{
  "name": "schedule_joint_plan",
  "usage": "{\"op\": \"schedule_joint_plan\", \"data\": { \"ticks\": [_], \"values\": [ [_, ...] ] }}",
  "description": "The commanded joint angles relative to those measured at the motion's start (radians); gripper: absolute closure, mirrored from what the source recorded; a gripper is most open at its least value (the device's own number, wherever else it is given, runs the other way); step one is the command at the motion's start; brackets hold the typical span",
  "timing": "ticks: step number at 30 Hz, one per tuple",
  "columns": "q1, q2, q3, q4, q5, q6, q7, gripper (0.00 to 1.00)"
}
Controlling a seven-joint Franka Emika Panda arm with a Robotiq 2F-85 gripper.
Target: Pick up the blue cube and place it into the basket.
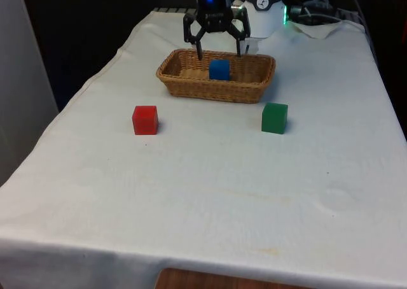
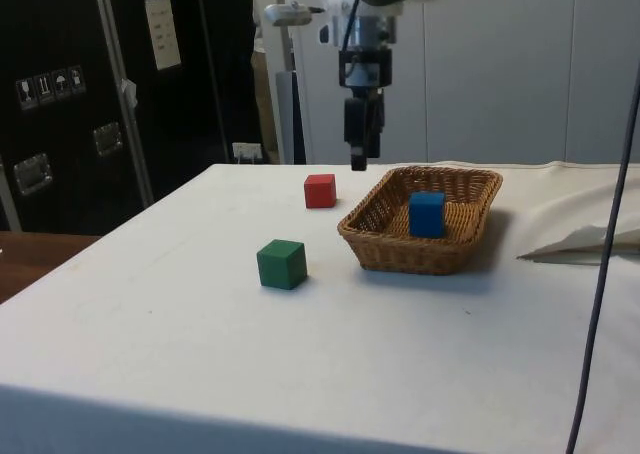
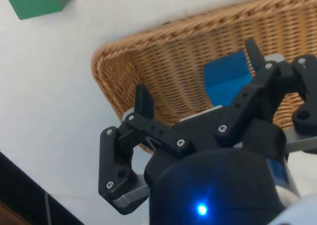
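Released and spread wide, the black two-finger gripper (image 1: 218, 51) hung above the woven wicker basket (image 1: 179, 79), where the blue cube (image 1: 219, 69) lay; a straight lift would have kept its fingers off the rim.

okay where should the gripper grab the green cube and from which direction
Probably from straight above, closing on two opposite vertical faces of the green cube. It sits flat on the cloth, apart from the basket and red cube, so its sides are free.
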Motion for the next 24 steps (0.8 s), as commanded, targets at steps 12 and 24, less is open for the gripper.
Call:
{"op": "schedule_joint_plan", "data": {
  "ticks": [12, 24],
  "values": [
    [0.0, 0.056, 0.007, 0.127, 0.0, -0.094, 0.0, 0.0],
    [-0.001, 0.074, 0.004, 0.207, -0.007, -0.166, 0.006, 0.0]
  ]
}}
